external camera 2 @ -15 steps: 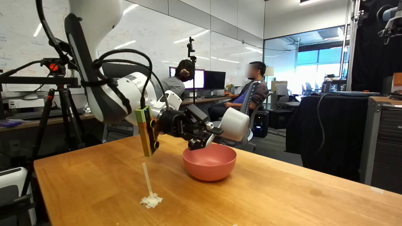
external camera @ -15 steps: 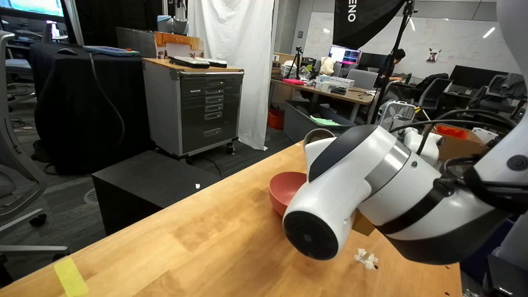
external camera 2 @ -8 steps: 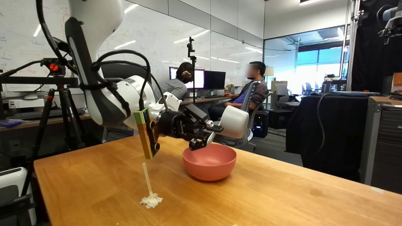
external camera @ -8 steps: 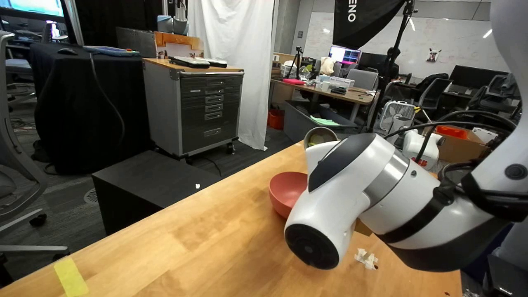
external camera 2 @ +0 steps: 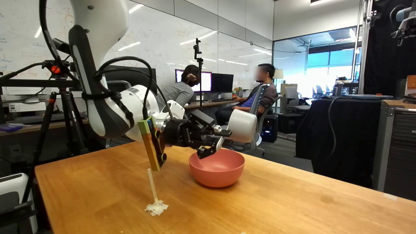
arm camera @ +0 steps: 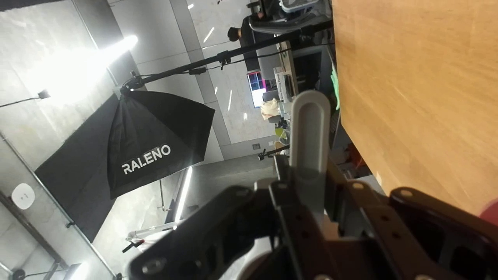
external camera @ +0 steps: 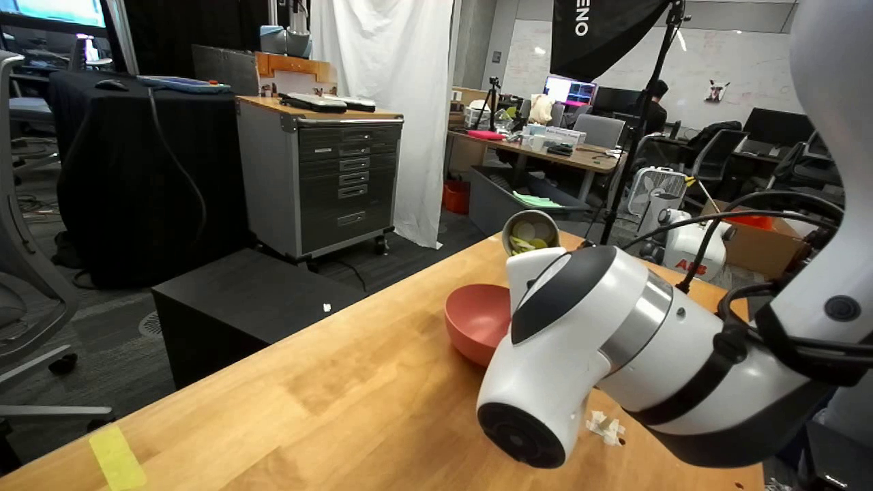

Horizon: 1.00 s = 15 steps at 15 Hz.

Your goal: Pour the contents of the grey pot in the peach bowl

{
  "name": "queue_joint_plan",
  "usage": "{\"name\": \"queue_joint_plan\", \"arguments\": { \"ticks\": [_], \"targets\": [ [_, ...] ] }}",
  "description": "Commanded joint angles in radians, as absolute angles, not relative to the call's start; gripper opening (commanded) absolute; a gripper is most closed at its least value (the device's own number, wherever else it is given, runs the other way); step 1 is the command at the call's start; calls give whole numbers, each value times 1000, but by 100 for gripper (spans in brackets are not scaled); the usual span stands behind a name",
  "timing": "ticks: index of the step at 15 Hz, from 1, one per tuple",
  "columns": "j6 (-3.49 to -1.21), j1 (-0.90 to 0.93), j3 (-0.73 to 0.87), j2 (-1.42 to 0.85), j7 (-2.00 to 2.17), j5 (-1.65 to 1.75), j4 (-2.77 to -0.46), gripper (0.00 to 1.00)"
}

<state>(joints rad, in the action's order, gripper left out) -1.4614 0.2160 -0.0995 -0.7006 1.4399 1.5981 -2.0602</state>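
My gripper [external camera 2: 217,140] is shut on the handle of the grey pot [external camera 2: 242,126] and holds it in the air. The pot lies tipped on its side. Its open mouth [external camera: 524,219] faces sideways in an exterior view, with the contents [external camera: 528,243], pale yellow and whitish lumps, still inside. The peach bowl [external camera 2: 216,174] stands upright on the table, lower than the pot; it also shows in an exterior view [external camera: 472,320], partly behind the arm. In the wrist view the handle [arm camera: 310,132] stands between the fingers, the pot's body is hidden, and the bowl's edge [arm camera: 491,214] shows at far right.
A thin pale stick [external camera 2: 152,185] stands taped to the wooden table [external camera 2: 308,195] in front of the arm. A yellow tape strip [external camera: 117,457] marks the table's near end. A black box [external camera: 252,296] stands beside the table. A tripod [external camera 2: 66,120] and two seated people are behind.
The wrist has turned slightly. The pot's mouth has swung toward view, so the lumps inside now show. The bowl has not moved.
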Motion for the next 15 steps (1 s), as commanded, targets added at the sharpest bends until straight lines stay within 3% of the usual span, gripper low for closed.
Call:
{"name": "queue_joint_plan", "arguments": {
  "ticks": [1, 15],
  "targets": [
    [-1386, 224, -105, -730, 1471, 1644, -2056, 8],
    [-1272, 222, -118, -783, 1501, 1711, -2077, 8]
  ]
}}
